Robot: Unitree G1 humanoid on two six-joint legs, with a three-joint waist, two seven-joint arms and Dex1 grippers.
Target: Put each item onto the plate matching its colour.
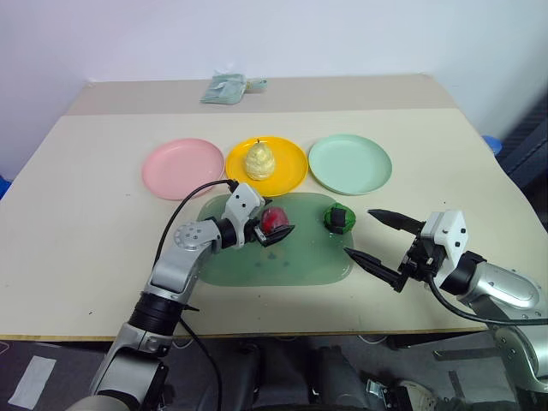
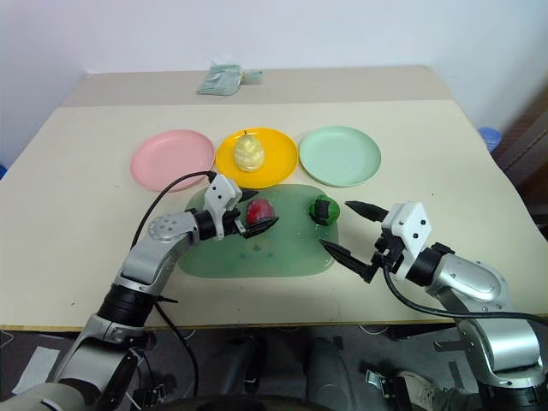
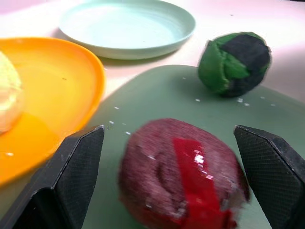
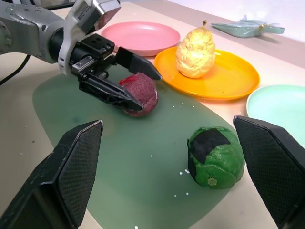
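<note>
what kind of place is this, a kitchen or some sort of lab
Most likely a robot test or training room, not a kitchen: a bare beige table against a plain white wall, three coloured plates laid in a row, such as the pink plate, and toy-like items on a green mat.

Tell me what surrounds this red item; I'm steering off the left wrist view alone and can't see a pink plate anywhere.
Observer: The pink plate sits at the left end of the row, beside the yellow plate, and it's empty.
Operator: Are my left fingers on the red item?
Observer: From the right wrist view, the left gripper is open with one finger on each side of the red item, which rests on the green mat; contact is unclear.
Operator: Where's the other arm?
Observer: The right gripper hovers open at the mat's right edge, near the green item.
</note>
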